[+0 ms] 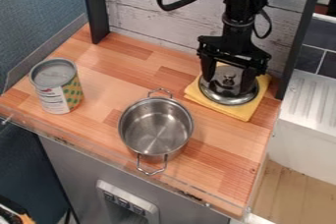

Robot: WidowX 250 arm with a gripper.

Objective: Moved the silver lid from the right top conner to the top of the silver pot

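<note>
Lid (230, 100): silver, round, polished metal with a reflective surface and a raised central knob (228, 78). It lies on a yellow cloth (244, 113) at the counter's upper right, behind and to the right of the silver pot (156, 127), and apart from it. Gripper (228, 74): pointing down over the lid, fingers apart, one to each side of the knob; contact with the lid cannot be confirmed.

Pot: upright, uncovered, inner base visible, with a wire loop handle at its far side and another at its near side.

Surface: wooden counter (111, 63) in strips of light and reddish-brown tones. An upright tin can (60, 92) with a green-and-yellow patterned label stands at the left.

Room: pale wood-plank backing (141, 4) between dark uprights; blue-grey wall (39, 9) at left; dark tiles (314, 59) and a ribbed white drainboard (305, 98) at right.
</note>
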